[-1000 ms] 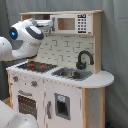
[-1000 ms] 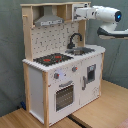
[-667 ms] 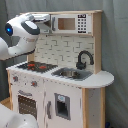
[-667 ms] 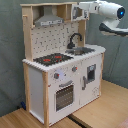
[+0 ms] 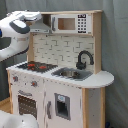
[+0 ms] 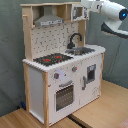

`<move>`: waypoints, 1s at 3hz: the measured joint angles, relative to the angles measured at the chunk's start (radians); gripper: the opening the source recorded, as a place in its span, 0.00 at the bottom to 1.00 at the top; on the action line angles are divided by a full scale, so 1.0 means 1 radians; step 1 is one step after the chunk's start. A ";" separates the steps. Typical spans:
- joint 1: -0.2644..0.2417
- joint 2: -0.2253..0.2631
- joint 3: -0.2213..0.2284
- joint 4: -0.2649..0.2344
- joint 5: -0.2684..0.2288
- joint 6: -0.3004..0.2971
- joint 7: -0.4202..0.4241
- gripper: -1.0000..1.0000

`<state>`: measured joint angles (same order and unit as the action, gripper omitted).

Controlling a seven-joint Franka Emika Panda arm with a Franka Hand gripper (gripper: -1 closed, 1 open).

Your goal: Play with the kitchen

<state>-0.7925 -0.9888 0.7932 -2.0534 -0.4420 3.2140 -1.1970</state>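
Overhead, the arm (image 6: pixel 111 9) crowds the kitchen's (image 6: pixel 60 75) microwave (image 5: pixel 69 23).

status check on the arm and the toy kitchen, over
Arm up at the top shelf beside the microwave; fingers not visible. Toy kitchen upright, oven door shut, hob bare. Nothing in the way.

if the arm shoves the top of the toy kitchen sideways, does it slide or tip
The toy kitchen looks tall and narrow, so a high push near the grey hood would probably rock or tip it rather than slide it. It stands on a wooden table, which may let it skid. The panels look rigid, unlikely to flex.
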 joint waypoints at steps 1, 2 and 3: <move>-0.014 -0.066 0.016 0.001 0.000 -0.026 0.074 1.00; -0.038 -0.128 0.039 0.006 0.000 -0.050 0.157 1.00; -0.077 -0.176 0.067 0.022 0.000 -0.067 0.245 1.00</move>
<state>-0.8693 -1.1652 0.8605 -2.0314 -0.4420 3.1469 -0.9522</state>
